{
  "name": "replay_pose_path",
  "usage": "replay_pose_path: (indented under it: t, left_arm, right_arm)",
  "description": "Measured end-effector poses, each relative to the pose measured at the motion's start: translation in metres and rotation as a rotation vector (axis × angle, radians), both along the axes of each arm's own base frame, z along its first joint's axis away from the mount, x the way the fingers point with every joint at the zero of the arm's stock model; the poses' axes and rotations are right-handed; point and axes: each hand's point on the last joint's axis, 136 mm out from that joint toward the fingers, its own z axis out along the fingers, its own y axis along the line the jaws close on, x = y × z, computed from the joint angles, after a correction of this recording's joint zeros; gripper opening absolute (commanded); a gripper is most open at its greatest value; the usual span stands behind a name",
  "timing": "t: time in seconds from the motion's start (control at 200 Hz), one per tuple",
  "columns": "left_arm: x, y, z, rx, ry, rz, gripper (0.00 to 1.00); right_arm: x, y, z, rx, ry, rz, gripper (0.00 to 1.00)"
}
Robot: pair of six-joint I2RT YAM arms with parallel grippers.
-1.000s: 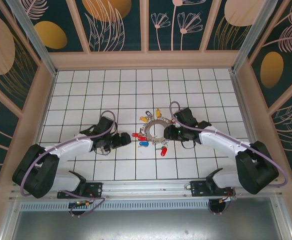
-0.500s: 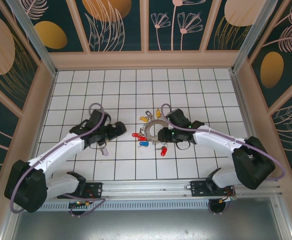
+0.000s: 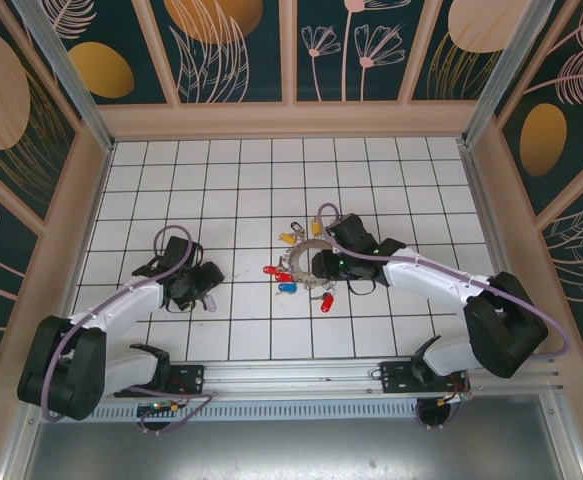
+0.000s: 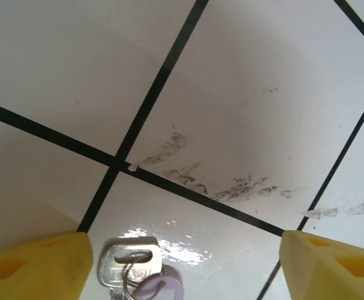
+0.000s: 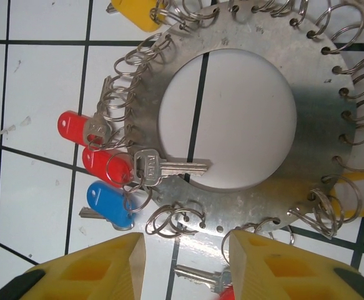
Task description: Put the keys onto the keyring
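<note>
I read this as the pick-up step for one more key. My left claw (image 4: pixel 182 253) hangs low over the tiled desk (image 4: pixel 263 75), released, with its yellow fingers (image 4: pixel 35 269) spread wide. The loose key (image 4: pixel 127 267) lies flat between them, close to the left-hand finger and not touching either as far as I can tell. A pale tag (image 4: pixel 163 289) is clipped to it, partly cut off at the bottom of the wrist view. In the overhead view this claw (image 3: pixel 208 290) sits well to the left of the keyring (image 3: pixel 295 258), which lies flat near the middle of the desk. My right claw (image 5: pixel 185 250) is poised at the keyring's (image 5: pixel 294 125) near edge, half-parted and clenched on nothing I can make out. Several keys already hang from the small split rings (image 5: pixel 172 220) around the rim, among them a bare key (image 5: pixel 169 165), two with red tags (image 5: pixel 75 128) and one with a blue tag (image 5: pixel 110 203). Next I would centre the left claw on the loose key, which sits off to one side, then close on its head rather than on the tag (a flat key on smooth tile may well skate away). After that comes the carry across to a free split ring, with the right claw steadying the keyring.
</note>
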Motion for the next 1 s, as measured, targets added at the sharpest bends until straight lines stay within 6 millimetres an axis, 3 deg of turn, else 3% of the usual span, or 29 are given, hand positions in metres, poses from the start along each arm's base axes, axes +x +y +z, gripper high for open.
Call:
replay_pose_path:
  t: [0.1, 0.32, 0.45, 0.49, 0.525, 0.601, 0.741, 0.851, 0.921, 0.996]
  left_arm:
    - [0.000, -0.011, 0.001, 0.036, -0.018, -0.050, 0.79]
    - [0.001, -0.063, 0.010, -0.059, -0.075, -0.155, 0.76]
    - [-0.022, -0.112, 0.019, -0.246, -0.029, -0.239, 0.76]
    - [-0.030, -0.126, 0.024, -0.295, -0.013, -0.267, 0.76]
    - [-0.035, -0.134, 0.027, -0.330, -0.004, -0.285, 0.76]
    - [-0.042, -0.149, 0.035, -0.390, 0.014, -0.312, 0.76]
    - [-0.039, -0.161, 0.053, -0.427, 0.005, -0.337, 0.80]
    - [-0.018, -0.164, 0.090, -0.416, -0.087, -0.354, 0.80]
    - [0.000, -0.156, 0.115, -0.413, -0.172, -0.341, 0.80]
    - [0.019, -0.135, 0.133, -0.406, -0.249, -0.295, 0.80]
  right_arm:
    - [0.002, -0.002, 0.000, -0.001, -0.003, -0.012, 0.41]
    - [0.026, -0.019, 0.006, 0.043, 0.002, -0.110, 0.40]
    - [0.033, -0.020, 0.013, 0.064, -0.009, -0.121, 0.34]
    - [0.034, -0.018, 0.015, 0.071, -0.013, -0.116, 0.28]
    - [0.034, -0.016, 0.016, 0.074, -0.014, -0.108, 0.24]
    - [0.031, -0.011, 0.013, 0.067, -0.009, -0.098, 0.23]
    - [0.018, 0.010, 0.004, 0.047, 0.019, -0.048, 0.25]
    - [0.011, 0.029, -0.002, 0.041, 0.064, -0.043, 0.28]
    - [0.006, 0.037, -0.007, 0.032, 0.098, -0.070, 0.32]
    - [0.002, 0.042, -0.014, 0.008, 0.139, -0.121, 0.35]
